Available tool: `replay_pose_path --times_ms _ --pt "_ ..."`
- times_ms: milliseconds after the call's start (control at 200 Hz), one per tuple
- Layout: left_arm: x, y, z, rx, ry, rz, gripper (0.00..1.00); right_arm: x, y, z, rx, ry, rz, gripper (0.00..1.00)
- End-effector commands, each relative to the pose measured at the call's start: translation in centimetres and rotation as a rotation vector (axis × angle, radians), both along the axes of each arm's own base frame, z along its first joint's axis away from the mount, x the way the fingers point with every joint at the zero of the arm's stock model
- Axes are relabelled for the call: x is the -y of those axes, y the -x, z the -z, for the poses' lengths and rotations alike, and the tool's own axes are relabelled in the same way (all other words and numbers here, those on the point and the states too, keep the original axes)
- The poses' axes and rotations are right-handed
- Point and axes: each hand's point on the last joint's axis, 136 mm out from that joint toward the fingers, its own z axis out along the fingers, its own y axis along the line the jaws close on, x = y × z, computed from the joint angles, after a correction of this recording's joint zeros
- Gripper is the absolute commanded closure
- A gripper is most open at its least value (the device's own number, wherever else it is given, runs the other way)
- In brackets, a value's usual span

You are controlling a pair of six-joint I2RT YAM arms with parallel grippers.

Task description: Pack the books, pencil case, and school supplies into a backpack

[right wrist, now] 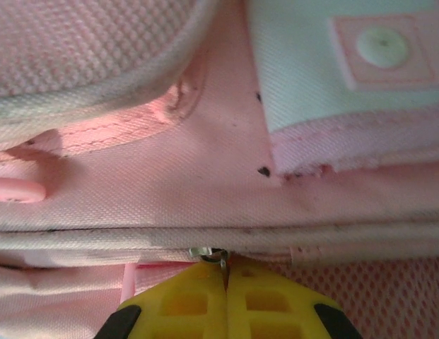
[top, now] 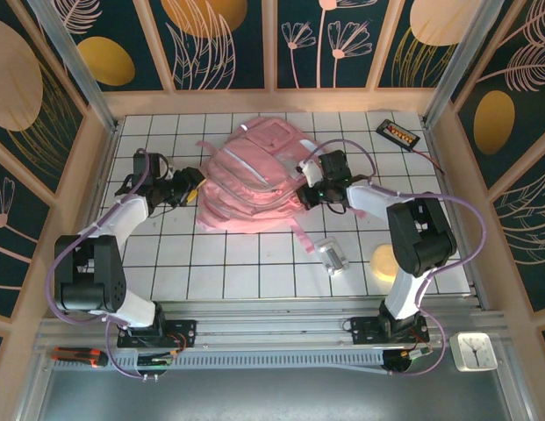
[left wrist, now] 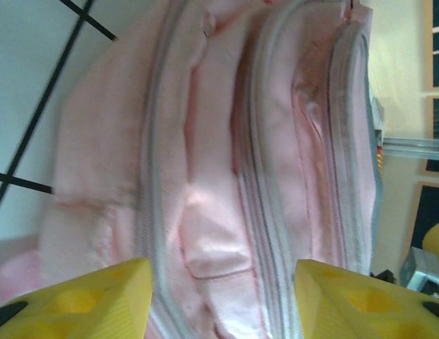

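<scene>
The pale pink backpack [top: 253,175] lies flat in the middle of the table. My left gripper [top: 196,187] is at its left side, and in the left wrist view the left gripper [left wrist: 223,282] is open, its yellow fingers [left wrist: 99,300] apart over the backpack's zip rows [left wrist: 261,176] with nothing between them. My right gripper [top: 305,195] is at the backpack's right edge. The right wrist view has the right gripper [right wrist: 225,272] shut on a small metal zip pull [right wrist: 218,256] at the seam. A small silver-grey piece [top: 331,255] lies on the table in front of the backpack. The books and pencil case are out of view.
A black slab with an orange label [top: 397,132] lies at the far right corner, its cable running along the right wall. A loose pink strap [top: 300,237] trails from the backpack toward the front. A small clock [top: 472,350] sits off the table at the near right.
</scene>
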Motion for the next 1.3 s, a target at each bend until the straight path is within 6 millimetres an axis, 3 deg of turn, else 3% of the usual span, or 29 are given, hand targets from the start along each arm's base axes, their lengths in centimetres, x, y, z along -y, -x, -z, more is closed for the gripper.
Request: replay_pose_path --times_ms 0,140,175,335,375,425,455,515,555,580,595,676,781,941,1101,1176,1296 --pt "-1.4 0.3 0.0 0.007 -0.058 -0.013 0.45 4.2 -2.8 -0.6 0.022 0.085 0.178 1.00" --pt "-3.4 0.5 0.6 0.005 -0.080 -0.058 0.45 6.0 -3.1 0.1 -0.006 0.128 0.247 1.00" --pt "-3.9 0.6 0.9 0.000 -0.089 -0.065 0.45 6.5 -3.3 0.2 -0.008 0.139 0.267 0.95" --pt "-5.8 0.4 1.0 0.032 -0.182 -0.080 0.45 9.6 -5.0 -0.6 0.037 0.136 0.390 0.49" --pt "-6.1 0.2 0.7 0.051 -0.200 -0.075 0.45 10.2 -5.5 -1.8 0.083 0.117 0.409 0.38" --pt "-6.5 0.0 0.4 0.076 -0.238 -0.070 0.45 11.0 -6.0 -3.4 0.147 0.086 0.431 0.14" --pt "-6.8 -0.1 0.2 0.092 -0.263 -0.068 0.44 11.4 -6.3 -4.5 0.188 0.062 0.447 0.07" --pt "-7.4 -0.3 -0.3 0.128 -0.308 -0.066 0.39 12.8 -6.5 -6.1 0.258 0.000 0.484 0.07" --pt "-7.6 -0.4 -0.6 0.152 -0.331 -0.062 0.24 13.8 -6.6 -7.2 0.302 -0.042 0.512 0.07" --pt "-7.8 -0.5 -0.8 0.166 -0.345 -0.064 0.05 14.5 -6.5 -7.4 0.317 -0.068 0.530 0.06" --pt "-7.9 -0.6 -0.8 0.173 -0.354 -0.065 0.02 14.9 -6.5 -7.5 0.325 -0.082 0.539 0.07" --pt "-9.1 -0.9 -1.0 0.191 -0.419 -0.105 0.01 16.5 -6.4 -7.5 0.343 -0.127 0.581 0.06" --pt "-10.8 -1.2 -1.0 0.253 -0.520 -0.166 0.01 17.9 -5.8 -5.8 0.393 -0.092 0.599 0.06" --pt "-14.0 -1.0 1.7 0.218 -0.664 -0.282 0.01 19.5 -4.8 -3.3 0.456 -0.009 0.613 0.05" --pt "-15.0 -1.1 2.3 0.254 -0.748 -0.294 0.01 20.9 -3.3 -3.2 0.537 -0.051 0.673 0.05" --pt "-15.3 -1.2 2.6 0.250 -0.775 -0.282 0.01 21.8 -2.4 -4.3 0.602 -0.064 0.729 0.05" --pt "-15.6 -1.6 2.3 0.281 -0.832 -0.258 0.01 24.2 1.1 -6.1 0.765 -0.096 0.874 0.02"
